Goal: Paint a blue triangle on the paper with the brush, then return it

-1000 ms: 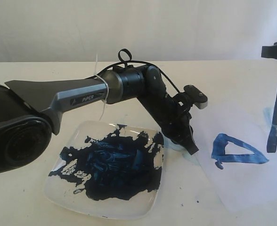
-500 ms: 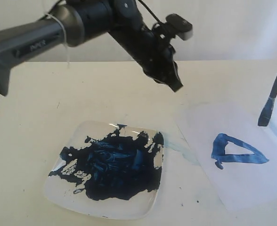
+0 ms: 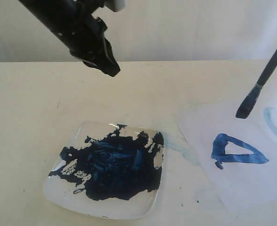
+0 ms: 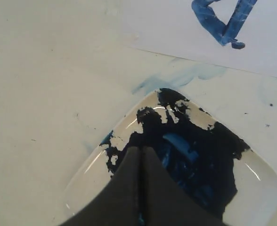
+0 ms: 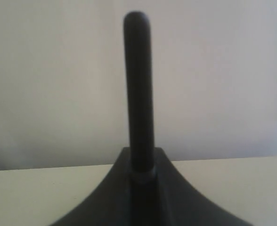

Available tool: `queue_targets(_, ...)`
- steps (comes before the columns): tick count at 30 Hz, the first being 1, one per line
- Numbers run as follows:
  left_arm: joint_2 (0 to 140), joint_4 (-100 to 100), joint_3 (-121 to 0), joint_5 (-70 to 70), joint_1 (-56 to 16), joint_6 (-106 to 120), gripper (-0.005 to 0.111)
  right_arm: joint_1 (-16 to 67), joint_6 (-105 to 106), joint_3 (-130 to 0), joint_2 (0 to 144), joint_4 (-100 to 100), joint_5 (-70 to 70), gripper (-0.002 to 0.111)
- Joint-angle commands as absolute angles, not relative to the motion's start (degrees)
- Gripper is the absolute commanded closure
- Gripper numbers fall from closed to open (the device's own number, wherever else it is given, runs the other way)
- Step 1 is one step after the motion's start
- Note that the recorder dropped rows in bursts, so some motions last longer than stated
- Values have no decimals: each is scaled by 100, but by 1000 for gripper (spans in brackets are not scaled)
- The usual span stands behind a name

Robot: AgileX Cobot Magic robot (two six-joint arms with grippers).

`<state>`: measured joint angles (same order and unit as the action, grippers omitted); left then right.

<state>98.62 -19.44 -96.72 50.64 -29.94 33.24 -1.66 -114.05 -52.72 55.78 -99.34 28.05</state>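
Note:
The blue triangle is painted on the paper, which lies flat to the right of the plate. The brush hangs tilted above the paper, its dark tip just above and to the right of the triangle, clear of the sheet. In the right wrist view my right gripper is shut on the brush, whose handle sticks up between the jaws; that gripper is outside the exterior view. My left gripper is raised high at the upper left, shut and holding nothing. In the left wrist view the left gripper hovers over the plate, with the triangle beyond.
A square white plate smeared with dark blue paint sits on the table at the lower left. The plate fills the lower part of the left wrist view. A faint light-blue smear marks the paper's right edge.
My left arm has risen from the gap between plate and paper and swung up to the left. The brush has lifted off the paper's right side and tilted, its tip moving up and left.

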Motion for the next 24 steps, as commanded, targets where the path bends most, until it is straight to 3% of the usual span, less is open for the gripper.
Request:
queue_targets(1,8400,-2002,-8382,4650,-2982,3262,107,-234,-12057,-5244,5484,-9995,3180,108)
queue_targets(13,4481,-1878,-5491,3944,-2982,2837,107,33,-12057,-5244,6019,-8644,4378,108)
queue_targets(24,2324,-949,-3640,3933,-2982,1715,107,1739,-12057,-5244,7031,-7512,2882,108)
